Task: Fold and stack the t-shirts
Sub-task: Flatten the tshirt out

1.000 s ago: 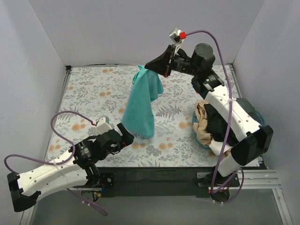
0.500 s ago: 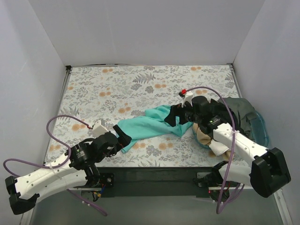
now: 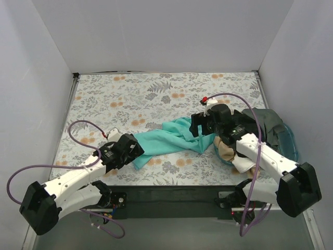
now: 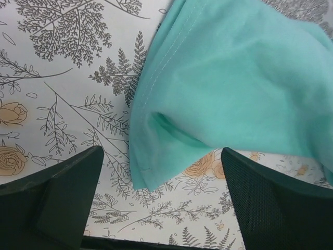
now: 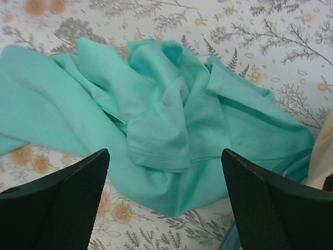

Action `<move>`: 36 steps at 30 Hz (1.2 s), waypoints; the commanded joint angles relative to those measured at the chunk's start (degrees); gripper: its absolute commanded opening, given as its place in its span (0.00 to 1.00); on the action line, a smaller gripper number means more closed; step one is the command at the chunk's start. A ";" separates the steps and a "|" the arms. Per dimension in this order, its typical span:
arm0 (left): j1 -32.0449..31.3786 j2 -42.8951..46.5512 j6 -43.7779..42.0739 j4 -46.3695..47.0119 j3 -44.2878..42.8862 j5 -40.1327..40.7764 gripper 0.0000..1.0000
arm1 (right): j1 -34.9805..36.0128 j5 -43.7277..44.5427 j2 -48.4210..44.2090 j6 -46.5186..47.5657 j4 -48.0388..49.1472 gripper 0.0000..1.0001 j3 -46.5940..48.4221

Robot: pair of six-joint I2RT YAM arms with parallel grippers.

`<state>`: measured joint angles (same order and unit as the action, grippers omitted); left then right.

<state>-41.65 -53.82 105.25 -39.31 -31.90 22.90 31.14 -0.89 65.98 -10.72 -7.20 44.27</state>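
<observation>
**A:** Where were the end effectors?

**B:** The left end effector was spread wide, gripping nothing, over the hem corner at the left end of the teal-green t-shirt. The right end effector was likewise spread over its crumpled right end.

**A:** And the shirt?

**B:** It lay stretched across the floral counter, with the blue tub of other t-shirts just beside its right end.

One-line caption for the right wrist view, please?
Open right gripper poised over the crumpled teal t-shirt lying on the floral-print table.
</observation>
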 commanded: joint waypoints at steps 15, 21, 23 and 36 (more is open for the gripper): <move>5.17 -16.22 -8.13 17.43 4.22 -12.61 0.00 | 10.25 3.87 24.19 8.77 -5.37 0.91 21.11; 5.44 -14.21 -8.05 15.93 4.65 -11.56 0.00 | 14.48 7.30 35.00 10.55 -7.29 0.88 32.07; 5.53 -13.24 -7.96 15.67 5.09 -11.21 0.00 | 15.00 9.22 39.20 10.46 -8.09 0.85 34.82; 5.53 -12.27 -6.55 10.76 3.00 -7.53 0.00 | 16.59 23.99 47.41 5.89 -13.98 0.01 42.66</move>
<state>-36.49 -66.59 98.52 -23.05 -27.31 11.90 47.09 17.17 116.92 -3.81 -20.12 85.27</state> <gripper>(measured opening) 0.022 0.068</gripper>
